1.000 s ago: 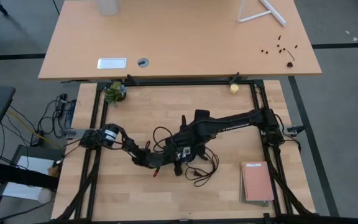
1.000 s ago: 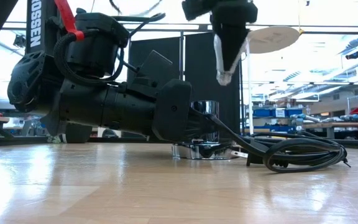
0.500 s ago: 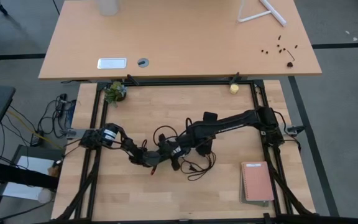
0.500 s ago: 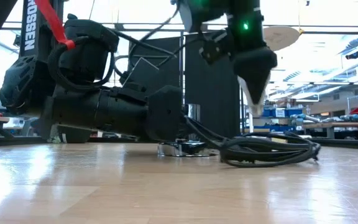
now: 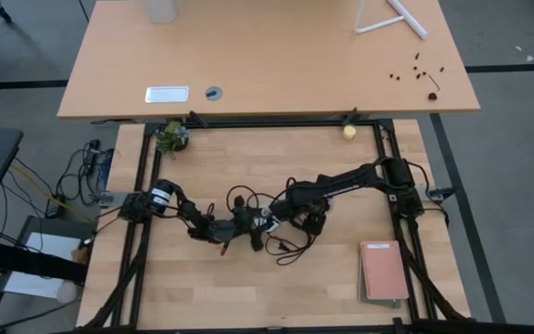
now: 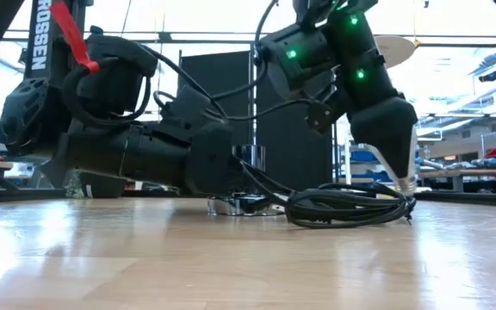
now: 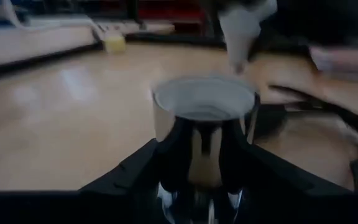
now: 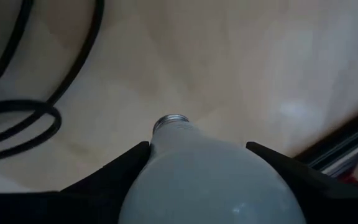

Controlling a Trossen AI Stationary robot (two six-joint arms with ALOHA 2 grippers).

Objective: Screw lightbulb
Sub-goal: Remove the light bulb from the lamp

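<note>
the right claw point(image 8: 197, 171) is clamped on the lightbulb point(image 8: 210, 180), screw base down, near the socket point(image 7: 204, 118) the left claw point(image 7: 197, 180) grips on the table point(image 6: 145, 258). light, slick, fragile glass; best held gently round its wide head.

White lightbulb point(image 8: 210, 180) with grey screw base, shiny silver socket point(image 7: 204, 121), black cord point(image 6: 351, 207)

Robotics laboratory or workshop. A black metal frame point(image 5: 141, 186) edges the wooden worktable point(image 5: 341, 278) at centre frame; a second desk point(image 5: 267, 65) fills the top. Storage shelving with blue bins point(image 6: 377, 157) stands at right beyond the tabletop.
</note>
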